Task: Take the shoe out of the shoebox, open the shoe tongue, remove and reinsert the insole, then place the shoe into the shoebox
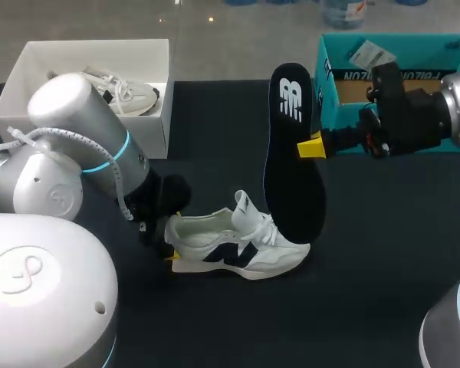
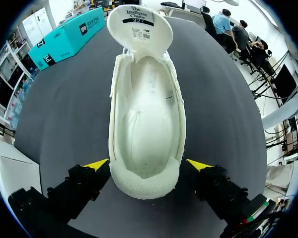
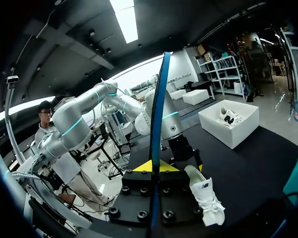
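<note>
Left claw on shoe, half-hidden

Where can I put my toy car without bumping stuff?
The dark table right of the shoe, nearer than the teal shoebox, is bare. So is the strip between the white box and the insole. Around the shoe it's crowded.
</note>
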Robot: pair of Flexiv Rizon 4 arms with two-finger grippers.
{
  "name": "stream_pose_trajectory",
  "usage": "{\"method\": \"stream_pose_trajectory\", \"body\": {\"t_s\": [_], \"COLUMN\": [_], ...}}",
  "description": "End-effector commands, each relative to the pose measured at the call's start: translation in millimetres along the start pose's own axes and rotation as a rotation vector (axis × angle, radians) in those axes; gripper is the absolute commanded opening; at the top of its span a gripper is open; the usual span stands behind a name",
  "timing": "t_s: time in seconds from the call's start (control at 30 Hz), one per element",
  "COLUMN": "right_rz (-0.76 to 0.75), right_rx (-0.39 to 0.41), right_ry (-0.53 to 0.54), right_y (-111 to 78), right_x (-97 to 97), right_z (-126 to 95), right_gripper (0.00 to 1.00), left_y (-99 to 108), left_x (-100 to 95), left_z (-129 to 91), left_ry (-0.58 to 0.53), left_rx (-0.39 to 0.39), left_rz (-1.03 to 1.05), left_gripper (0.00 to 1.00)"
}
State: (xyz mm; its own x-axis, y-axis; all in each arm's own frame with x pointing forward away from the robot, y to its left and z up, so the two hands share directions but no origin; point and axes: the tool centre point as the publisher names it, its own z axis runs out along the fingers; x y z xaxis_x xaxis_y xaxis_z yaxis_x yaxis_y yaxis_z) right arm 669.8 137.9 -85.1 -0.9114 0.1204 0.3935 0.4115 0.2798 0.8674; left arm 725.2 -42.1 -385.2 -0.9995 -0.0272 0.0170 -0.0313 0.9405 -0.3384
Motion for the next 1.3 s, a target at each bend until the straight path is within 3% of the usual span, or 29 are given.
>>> {"method": "stream_pose_trajectory", "body": {"t_s": [0.03,0.17,0.57,1.3], "right_rz": [0.001,0.001,0.001,0.001], "right_rx": [0.002,0.002,0.002,0.002], "right_ry": [-0.001,-0.001,-0.001,-0.001], "right_y": [0.0,0.0,0.0,0.0], "right_x": [-0.1,-0.1,-0.1,-0.1], "right_z": [1.1,1.1,1.1,1.1], "right_gripper": [0.00,0.00,0.00,0.00], "left_y": [-2.1,-3.2,-6.8,-9.2], "left_x": [-0.1,0.6,3.7,4.9], "left_z": [-0.1,-0.6,-20.4,-29.6], "left_ry": [-0.001,-0.002,-0.064,-0.072], "left_rx": [-0.038,-0.030,-0.192,-0.247], "left_rz": [-0.001,0.004,0.059,0.023], "left_gripper": [1.00,1.00,1.00,1.00]}}
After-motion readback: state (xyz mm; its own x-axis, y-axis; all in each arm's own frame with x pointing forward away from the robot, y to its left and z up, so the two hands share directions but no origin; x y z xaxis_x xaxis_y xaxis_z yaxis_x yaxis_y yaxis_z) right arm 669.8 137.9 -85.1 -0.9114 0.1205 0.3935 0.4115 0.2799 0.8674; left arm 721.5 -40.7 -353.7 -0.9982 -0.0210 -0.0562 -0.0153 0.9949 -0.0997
